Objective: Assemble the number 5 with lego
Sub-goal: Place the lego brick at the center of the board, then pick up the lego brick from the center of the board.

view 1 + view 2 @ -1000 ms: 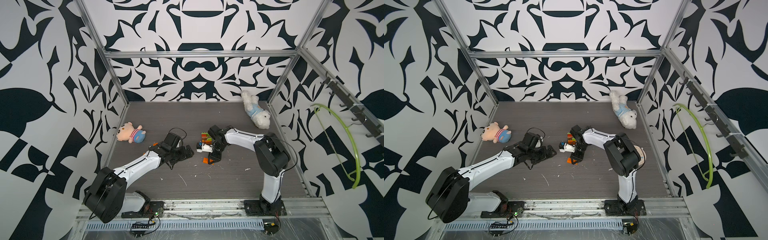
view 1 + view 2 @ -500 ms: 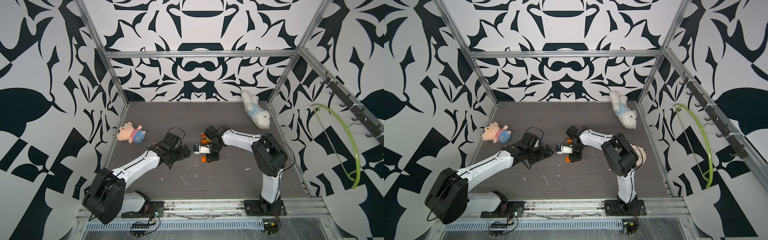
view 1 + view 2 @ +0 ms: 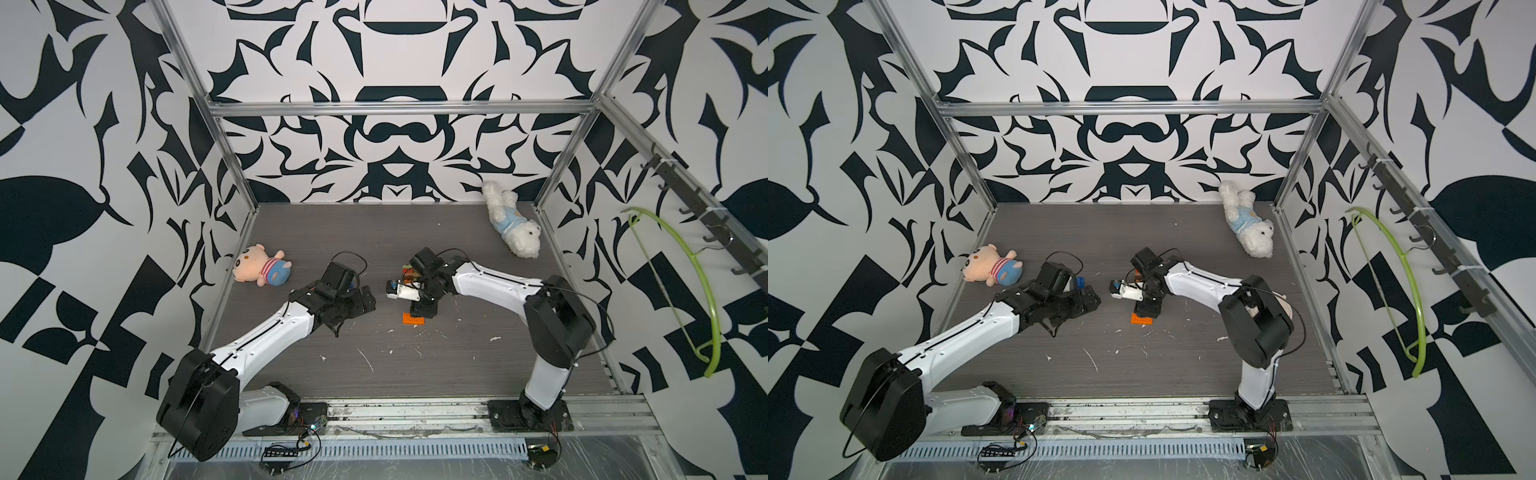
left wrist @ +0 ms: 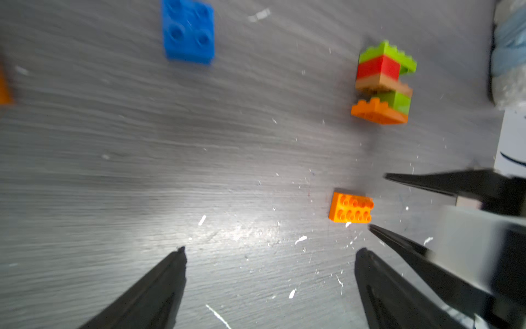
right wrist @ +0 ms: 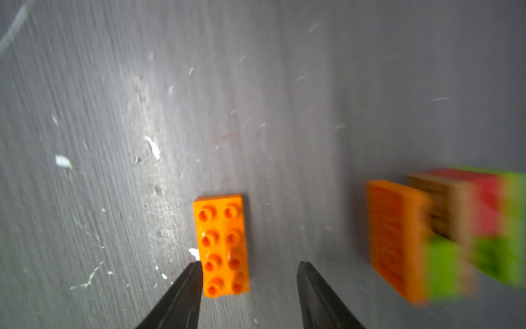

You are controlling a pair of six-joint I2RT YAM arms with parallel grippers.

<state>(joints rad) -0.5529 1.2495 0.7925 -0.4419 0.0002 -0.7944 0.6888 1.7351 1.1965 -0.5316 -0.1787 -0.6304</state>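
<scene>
**Worktop** [image 3: 415,374]: dark grey wood-grain board flecked with white scraps, carrying every item below.

**Left arm** [image 3: 270,336]: white-and-black. It is stretching low from its front base toward the centre, with the wrist hanging close above the board.

**Left arm's fingers** [image 4: 159,293]: black and tapered. They are standing spread wide over bare board and grasping nothing.

**Right arm** [image 3: 498,286]: it is reaching inward from its own front base, with the elbow raised and the wrist bending downward.

**Right arm's fingers** [image 5: 182,296]: they are standing partly parted and released, pointing down at the board.

**Orange oblong eight-stud plastic brick** [image 5: 223,245]: it is lying flat, studs up, on the worktop between the right arm's fingers. Both fingers are standing clear of it, above the board. It is showing in both top views just below the right wrist [image 3: 413,320].

**Joined block of lime green, red, tan and orange bricks** [image 4: 384,82]: it is resting on the worktop near the orange oblong brick, apart from it.

**Blue square four-stud brick** [image 4: 187,31]: it is lying flat and alone, well apart from the block. In a top view it is showing beside the left wrist [image 3: 1080,282].

**Pink-faced plush doll** [image 3: 262,270] and **white plush dog** [image 3: 513,224]: they are lying near the left and right walls.
</scene>
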